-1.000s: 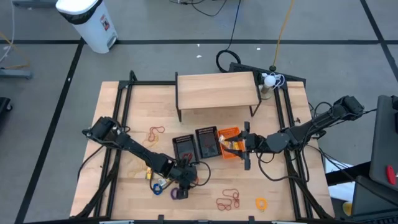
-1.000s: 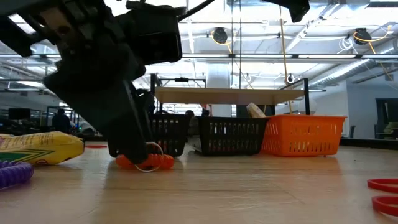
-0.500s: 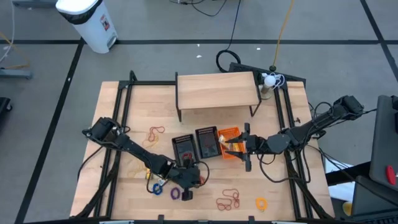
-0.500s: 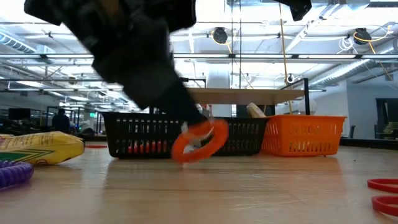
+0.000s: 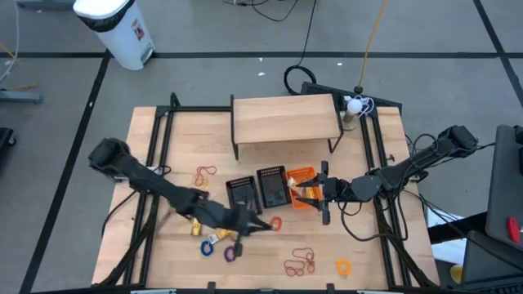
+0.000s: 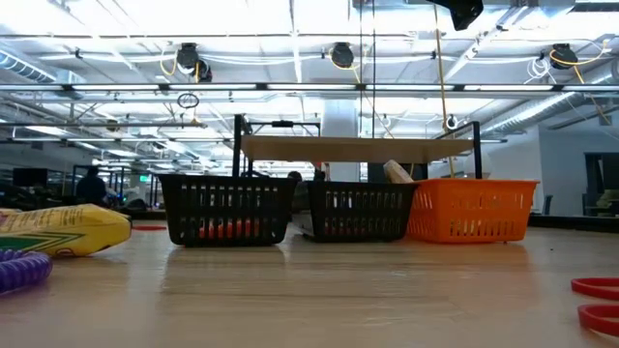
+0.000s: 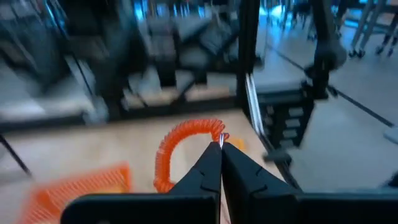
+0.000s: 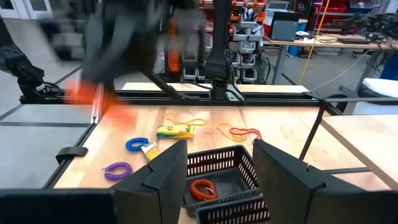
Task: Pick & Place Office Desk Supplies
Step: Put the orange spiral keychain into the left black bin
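Pinched tight, the left gripper has its two dark fingertips pressed together on the wire of an orange coil loop, a springy spiral wrist-band kind of ring that arches up and away from the tips in the left wrist view. From above, that same loop shows just beyond the left gripper, near the front of the middle black basket and clear of the table, so far as can be judged. It looks very light and soft: the coil should flex and swing under any quick move, and a grip on a single turn of wire could slip or let the loop twist. Taking it across the coil's thickness, or hooking a finger through the ring, would likely hold better. The right gripper waits with its fingers spread, hovering over the orange basket, while another orange coil already lies in the left black basket; nothing is between its fingers. Left on the table are a blue ring, a purple coil, a yellow oblong piece and thin red elastic loops, all small, light and low-lying, so each needs a pinch right at the table surface.
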Available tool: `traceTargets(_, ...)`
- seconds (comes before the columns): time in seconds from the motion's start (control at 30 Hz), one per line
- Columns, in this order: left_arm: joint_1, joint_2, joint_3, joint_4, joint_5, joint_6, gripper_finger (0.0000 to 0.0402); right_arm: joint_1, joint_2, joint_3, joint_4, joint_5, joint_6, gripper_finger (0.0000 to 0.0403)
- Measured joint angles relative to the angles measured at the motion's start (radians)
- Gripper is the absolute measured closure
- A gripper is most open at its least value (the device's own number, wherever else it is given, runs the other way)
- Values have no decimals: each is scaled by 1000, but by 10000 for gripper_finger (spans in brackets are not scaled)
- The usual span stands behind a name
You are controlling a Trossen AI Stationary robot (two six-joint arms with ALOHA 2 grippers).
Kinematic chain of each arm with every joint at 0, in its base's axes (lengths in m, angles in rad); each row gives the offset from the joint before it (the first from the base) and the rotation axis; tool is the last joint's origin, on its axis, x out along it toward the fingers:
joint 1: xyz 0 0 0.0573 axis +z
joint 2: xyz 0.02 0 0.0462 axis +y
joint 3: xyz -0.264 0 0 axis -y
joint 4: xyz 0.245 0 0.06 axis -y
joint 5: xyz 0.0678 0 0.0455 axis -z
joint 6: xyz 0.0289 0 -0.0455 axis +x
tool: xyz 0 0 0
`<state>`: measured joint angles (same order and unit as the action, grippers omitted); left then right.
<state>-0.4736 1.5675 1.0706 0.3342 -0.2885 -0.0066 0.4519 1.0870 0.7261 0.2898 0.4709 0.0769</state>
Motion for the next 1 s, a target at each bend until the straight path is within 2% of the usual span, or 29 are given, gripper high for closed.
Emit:
traceTargets(0.13, -14, -107, 1, -14, -63, 129, 401, 0, 0, 0, 28, 0, -16, 232)
traceTargets(0.23, -27, -143, 1, -96, -118, 157, 401, 0, 0, 0, 56, 0, -54, 232)
traceTargets(0.4, -24, -148, 1, -234, -323, 172, 401, -8, 0, 0, 179, -1, -186, 232)
traceTargets(0.47, -1, -149, 1, -304, -361, 171, 401, -8, -1, 0, 211, 0, -240, 232)
traceTargets(0.53, 32, -148, 0, -387, -346, 137, 401, -8, 0, 0, 255, 0, -302, 232)
traceTargets(0.67, 110, -149, 0, -534, -245, 22, 401, -10, -1, 0, 342, -1, -404, 232)
traceTargets(0.83, 180, -149, 0, -727, -107, -165, 401, -14, -1, 0, 356, 0, -438, 232)
traceTargets(1.0, 188, -149, 0, -883, -85, -355, 401, -14, 0, 0, 344, 0, -441, 232)
